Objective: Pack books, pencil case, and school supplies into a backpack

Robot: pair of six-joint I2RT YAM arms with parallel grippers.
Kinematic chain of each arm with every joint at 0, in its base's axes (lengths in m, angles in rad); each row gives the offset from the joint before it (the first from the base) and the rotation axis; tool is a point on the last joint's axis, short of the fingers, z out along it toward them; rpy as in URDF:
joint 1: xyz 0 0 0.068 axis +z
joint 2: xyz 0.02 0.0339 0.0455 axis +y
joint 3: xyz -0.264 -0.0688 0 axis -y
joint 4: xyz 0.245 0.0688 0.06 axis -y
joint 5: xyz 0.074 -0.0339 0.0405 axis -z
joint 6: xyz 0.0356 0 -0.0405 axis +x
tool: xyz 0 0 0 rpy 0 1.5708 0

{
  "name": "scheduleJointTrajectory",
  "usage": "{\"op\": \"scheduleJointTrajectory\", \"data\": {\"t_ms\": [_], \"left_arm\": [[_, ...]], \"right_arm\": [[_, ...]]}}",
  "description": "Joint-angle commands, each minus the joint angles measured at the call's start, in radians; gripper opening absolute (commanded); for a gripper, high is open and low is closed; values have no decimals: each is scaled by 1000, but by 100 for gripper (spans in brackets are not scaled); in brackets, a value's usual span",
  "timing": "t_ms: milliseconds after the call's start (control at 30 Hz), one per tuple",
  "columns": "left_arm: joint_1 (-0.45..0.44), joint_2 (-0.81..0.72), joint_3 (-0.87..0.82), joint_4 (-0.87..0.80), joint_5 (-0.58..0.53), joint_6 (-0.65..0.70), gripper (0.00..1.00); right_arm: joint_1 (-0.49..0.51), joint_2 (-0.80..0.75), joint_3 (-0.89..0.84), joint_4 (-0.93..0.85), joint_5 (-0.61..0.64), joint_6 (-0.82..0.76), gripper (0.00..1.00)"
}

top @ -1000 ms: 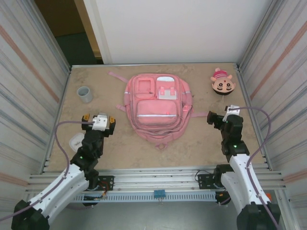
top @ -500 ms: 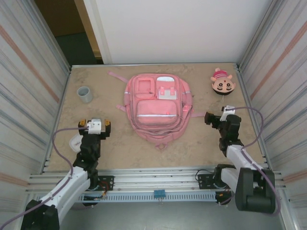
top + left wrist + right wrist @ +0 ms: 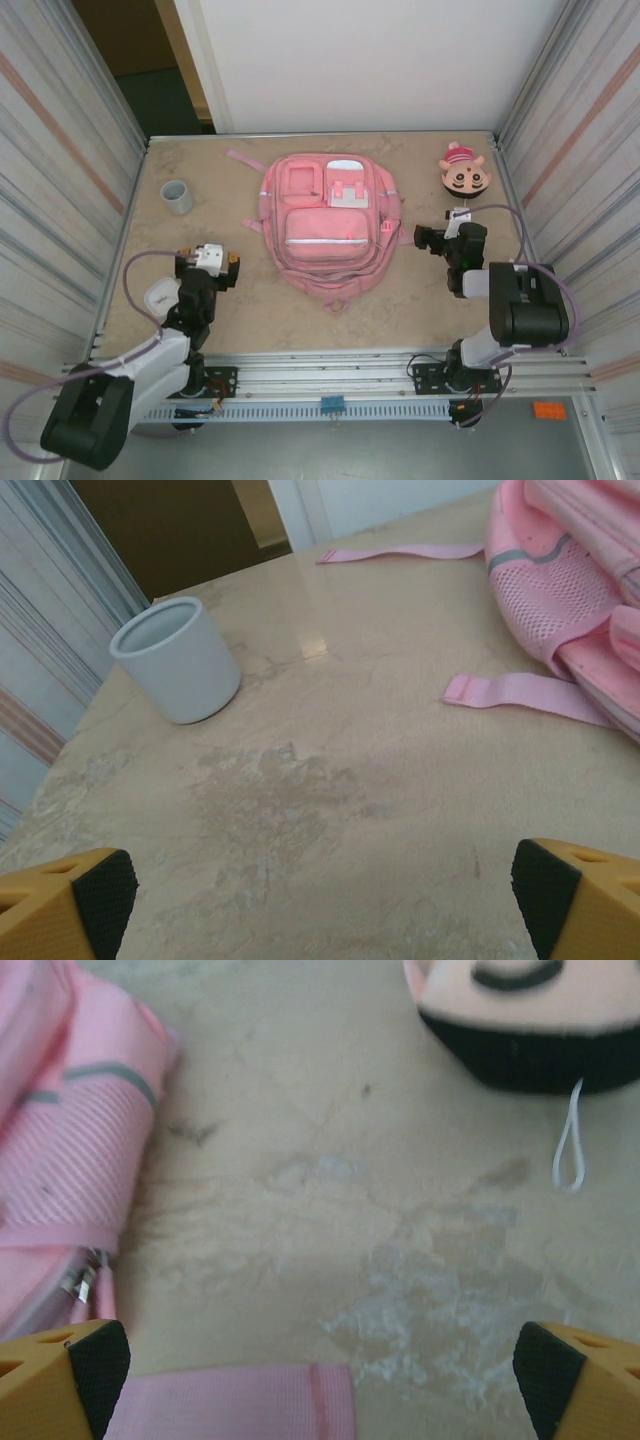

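1. Pink backpack (image 3: pixel 328 225) lies flat, front up, in the middle of the table (image 3: pixel 400 300) in the top view. Its long axis runs from the top of the frame toward the bottom, and its zipped pockets look shut.
2. Left gripper (image 3: pixel 207 258) sits to the lower left of the backpack, with bare table between them. In the left wrist view its fingertips (image 3: pixel 95 895) stand at the two bottom corners, spread wide with nothing between them.
3. Right gripper (image 3: pixel 445 236) sits just beside the backpack's right edge, about halfway down the bag. Its fingertips (image 3: pixel 95 1365) are also wide apart and empty. A pink strap (image 3: pixel 230 1400) lies on the table between them at the bottom of the right wrist view.
4. Backpack lies right of the left gripper and left of the right gripper. Both grippers point toward the top of the frame, alongside the bag and not at it. The right one is nearer.
5. Grey cup (image 3: pixel 177 196) stands at upper left and a round cartoon-face toy (image 3: pixel 464 176) at upper right, both apart from the bag.
6. Judgement: the bag probably needs opening first. The right arm looks better placed, but it would have to turn leftward toward the zips.
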Motion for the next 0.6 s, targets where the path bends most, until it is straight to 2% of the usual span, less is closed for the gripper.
{"op": "scheduleJointTrajectory", "data": {"t_ms": [0,167,300,367,433,500,567], "left_arm": [[9,78,63,119,-16,29,99],[30,213,110,201,9,41,99],[96,310,149,258,109,34,99],[127,329,196,184,120,-6,99],[153,335,226,139,189,-22,99],[171,375,195,255,236,-61,99],[175,468,176,379,218,-67,99]], "right_arm": [[7,12,24,53,46,5,99],[4,5,28,33,50,9,99],[4,3,31,22,53,10,99],[4,3,30,24,54,9,99],[4,3,30,25,54,10,99],[4,2,31,24,54,9,99],[4,2,30,26,54,9,100]]}}
